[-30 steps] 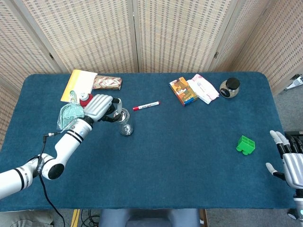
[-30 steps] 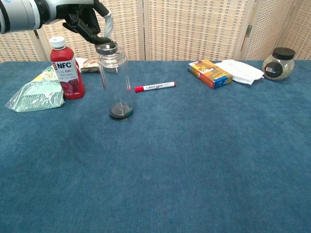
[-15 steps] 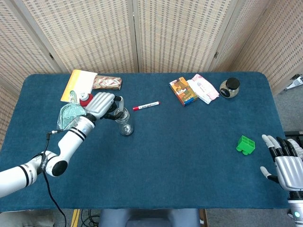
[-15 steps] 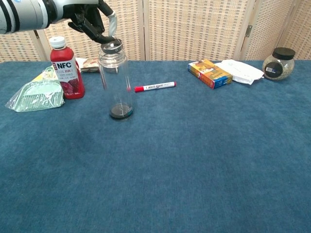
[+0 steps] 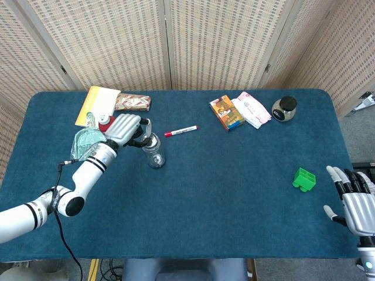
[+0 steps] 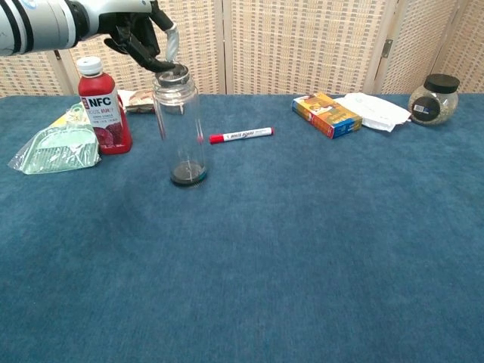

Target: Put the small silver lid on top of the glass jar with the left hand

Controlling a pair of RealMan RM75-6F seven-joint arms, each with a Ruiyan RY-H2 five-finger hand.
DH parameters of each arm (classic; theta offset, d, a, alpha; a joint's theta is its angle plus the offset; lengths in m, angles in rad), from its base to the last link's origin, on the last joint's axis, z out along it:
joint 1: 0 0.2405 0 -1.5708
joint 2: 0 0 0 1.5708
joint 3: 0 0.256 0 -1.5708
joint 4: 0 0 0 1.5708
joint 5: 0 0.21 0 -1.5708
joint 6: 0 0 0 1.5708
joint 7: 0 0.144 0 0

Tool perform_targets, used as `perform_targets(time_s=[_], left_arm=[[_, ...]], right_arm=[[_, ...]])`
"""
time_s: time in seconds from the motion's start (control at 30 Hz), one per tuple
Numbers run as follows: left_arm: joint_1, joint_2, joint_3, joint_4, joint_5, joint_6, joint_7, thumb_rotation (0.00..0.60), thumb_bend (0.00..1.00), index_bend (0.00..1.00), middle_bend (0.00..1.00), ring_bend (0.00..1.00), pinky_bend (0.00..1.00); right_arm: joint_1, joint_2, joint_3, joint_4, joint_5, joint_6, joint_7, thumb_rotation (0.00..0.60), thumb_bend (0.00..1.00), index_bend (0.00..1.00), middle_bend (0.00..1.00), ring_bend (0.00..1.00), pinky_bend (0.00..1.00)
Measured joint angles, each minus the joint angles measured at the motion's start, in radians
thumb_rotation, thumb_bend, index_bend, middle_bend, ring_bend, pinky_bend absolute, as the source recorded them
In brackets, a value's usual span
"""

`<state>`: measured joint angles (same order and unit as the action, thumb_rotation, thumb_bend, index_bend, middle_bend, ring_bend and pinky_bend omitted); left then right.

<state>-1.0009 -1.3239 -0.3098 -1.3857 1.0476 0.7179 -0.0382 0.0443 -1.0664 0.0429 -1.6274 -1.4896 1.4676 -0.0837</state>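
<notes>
Head view: the glass jar stands upright on the blue bench, left of centre, near a red marker. The left hand pinches the small silver lid over its mouth. The right hand hangs off the near right edge, fingers spread, empty; it's slid right a bit since half a second ago.

Chest view: the lid now sits on the tall clear jar's rim, fingertips touching it. It looks lower than a second ago.

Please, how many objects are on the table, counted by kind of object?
Jars: 2 (glass jar, dark-lidded jar)
Lid: 1 (small silver lid)
Bottle: 1
Marker: 1
Boxes and packets: 4
Dustpan: 1
Green block: 1
Total: 11
</notes>
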Motion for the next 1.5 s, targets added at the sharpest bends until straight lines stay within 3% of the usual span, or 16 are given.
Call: perform_targets(time_s=[0.3, 0.6, 0.73, 1.1, 1.37, 1.5], left_arm=[[0.001, 0.008, 0.003, -0.013, -0.003, 0.006, 0.002, 0.6, 0.55, 0.61, 0.98, 0.92, 1.0], [0.001, 0.021, 0.007, -0.019, -0.005, -0.007, -0.006, 0.599, 0.55, 0.47, 0.98, 0.91, 1.0], [0.001, 0.026, 0.008, -0.021, -0.003, -0.013, -0.013, 0.545, 0.55, 0.45, 0.97, 0.91, 1.0], [0.001, 0.042, 0.01, -0.031, 0.0, -0.027, -0.03, 0.477, 0.55, 0.37, 0.96, 0.91, 1.0], [0.011, 0.041, 0.003, -0.035, 0.003, 0.01, -0.036, 0.561, 0.55, 0.37, 0.96, 0.9, 1.0], [0.024, 0.046, 0.002, -0.042, 0.008, 0.034, -0.038, 0.6, 0.55, 0.37, 0.91, 0.86, 1.0]], right_arm=[[-0.001, -0.001, 0.0, 0.002, 0.002, 0.001, 0.003, 0.6, 0.19, 0.06, 0.1, 0.06, 0.11], [-0.001, -0.003, 0.002, 0.004, 0.003, 0.003, 0.005, 0.6, 0.19, 0.06, 0.1, 0.06, 0.11], [-0.001, -0.003, 0.002, 0.004, 0.003, 0.003, 0.004, 0.6, 0.19, 0.06, 0.1, 0.06, 0.11], [-0.002, -0.002, 0.002, 0.001, 0.003, 0.005, 0.005, 0.6, 0.2, 0.06, 0.1, 0.06, 0.11], [-0.001, 0.003, 0.004, -0.003, 0.003, 0.006, 0.004, 0.6, 0.2, 0.06, 0.1, 0.06, 0.11], [0.0, 0.011, 0.008, -0.011, 0.003, 0.008, 0.008, 0.6, 0.2, 0.06, 0.1, 0.06, 0.11]])
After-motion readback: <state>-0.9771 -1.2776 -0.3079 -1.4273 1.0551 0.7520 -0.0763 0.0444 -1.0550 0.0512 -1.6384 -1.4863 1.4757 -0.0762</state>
